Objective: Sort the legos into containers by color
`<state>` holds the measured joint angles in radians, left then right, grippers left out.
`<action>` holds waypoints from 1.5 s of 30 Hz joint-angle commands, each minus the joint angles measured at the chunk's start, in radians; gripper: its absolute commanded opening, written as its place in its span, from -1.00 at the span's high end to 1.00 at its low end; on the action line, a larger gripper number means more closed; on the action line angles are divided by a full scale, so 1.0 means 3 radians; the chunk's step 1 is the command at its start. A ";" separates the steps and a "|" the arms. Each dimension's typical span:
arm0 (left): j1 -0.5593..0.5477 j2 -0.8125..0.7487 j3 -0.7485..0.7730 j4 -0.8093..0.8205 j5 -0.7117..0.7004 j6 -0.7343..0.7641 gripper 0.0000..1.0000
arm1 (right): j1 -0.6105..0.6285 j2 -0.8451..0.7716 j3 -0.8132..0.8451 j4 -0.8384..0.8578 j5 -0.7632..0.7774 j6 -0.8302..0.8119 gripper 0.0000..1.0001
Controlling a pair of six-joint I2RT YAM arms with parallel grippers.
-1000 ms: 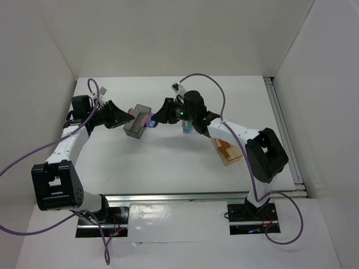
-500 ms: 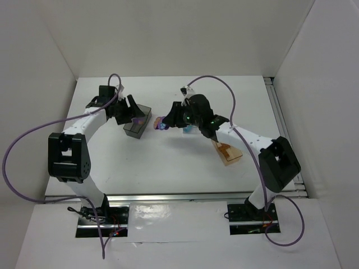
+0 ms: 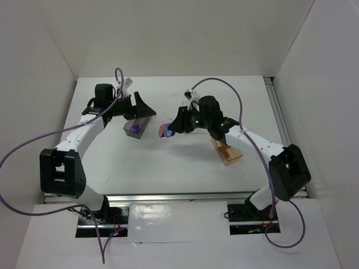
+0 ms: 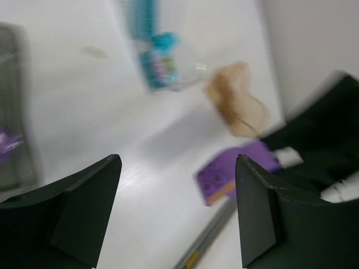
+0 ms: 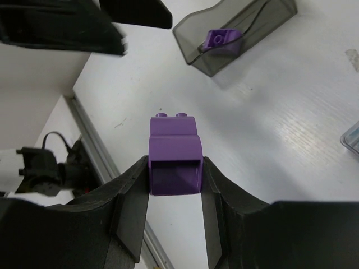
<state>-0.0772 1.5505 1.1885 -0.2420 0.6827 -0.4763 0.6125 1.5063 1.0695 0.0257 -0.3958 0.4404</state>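
Note:
The smoky dark grey container (image 3: 136, 128) stands left of centre with one purple lego (image 3: 133, 128) in it. My left gripper (image 3: 148, 112) hovers just behind it, open and empty (image 4: 178, 168). My right gripper (image 3: 168, 130) is shut on a second purple lego (image 5: 175, 148), held above the table right of the dark container (image 5: 235, 33). The left wrist view is blurred but shows that held lego (image 4: 224, 176), the clear container (image 4: 160, 56) with teal legos, and the orange container (image 4: 238, 101). The orange container (image 3: 227, 151) holds an orange lego.
The right arm covers most of the clear container in the top view; its edge (image 5: 350, 137) shows in the right wrist view. A metal rail (image 5: 95, 151) runs along the table's near edge. White walls close in the left, back and right.
My left gripper has opened and moved right across the back end of the dark container, where a purple lego now lies. My right gripper has drifted right and nearer, still holding its purple lego.

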 commanded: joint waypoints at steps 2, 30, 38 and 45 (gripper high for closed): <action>-0.0044 -0.0173 -0.0432 0.1270 0.1614 -0.0278 -0.72 | -0.0170 -0.0179 -0.0042 0.0236 -0.0909 -0.0144 0.74; -0.0464 -0.0199 -0.0628 0.1656 0.2133 -0.0008 1.00 | -0.0518 -0.0184 -0.0282 0.0779 -0.1667 0.0179 0.74; -0.0060 -0.0081 -0.0628 0.1534 0.1846 -0.0228 1.00 | -0.0625 -0.0388 -0.0313 0.0354 -0.1217 -0.0006 0.79; 0.0033 0.0246 0.0123 -0.0172 -0.0497 0.0110 1.00 | -0.0656 -0.0516 -0.0313 0.0073 -0.0737 -0.0077 0.79</action>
<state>-0.0605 1.5814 1.1118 -0.0322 0.9340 -0.4969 0.4183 1.3991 0.9806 0.0910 -0.7067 0.4442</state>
